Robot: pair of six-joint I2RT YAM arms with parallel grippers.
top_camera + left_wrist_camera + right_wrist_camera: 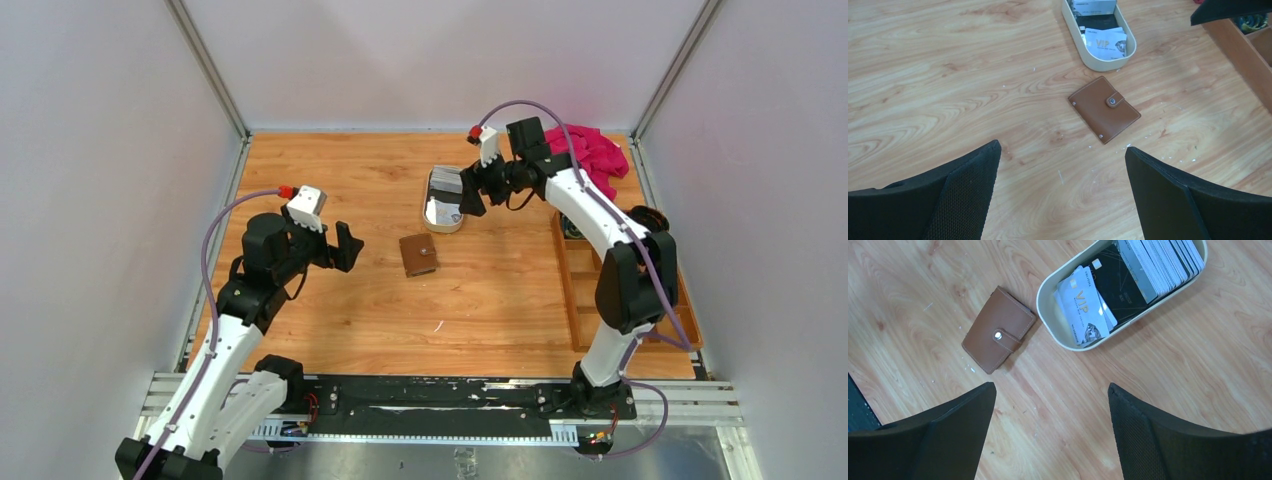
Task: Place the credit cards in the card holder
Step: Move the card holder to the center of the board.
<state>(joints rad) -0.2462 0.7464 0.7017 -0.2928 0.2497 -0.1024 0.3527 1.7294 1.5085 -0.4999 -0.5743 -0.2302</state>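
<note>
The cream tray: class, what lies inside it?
In the tray, a white VIP card and a dark card lie loose beside a packed row of cards on edge. Anything beneath them is covered.

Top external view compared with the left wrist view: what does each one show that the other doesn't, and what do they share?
Only the top external view shows the left arm and right arm whole, plus the pink cloth in the far right corner. Only the left wrist view shows the gold VIP lettering on a white card. Both show the closed brown card holder lying on the table near the card-filled cream tray, and the left tool open.
</note>
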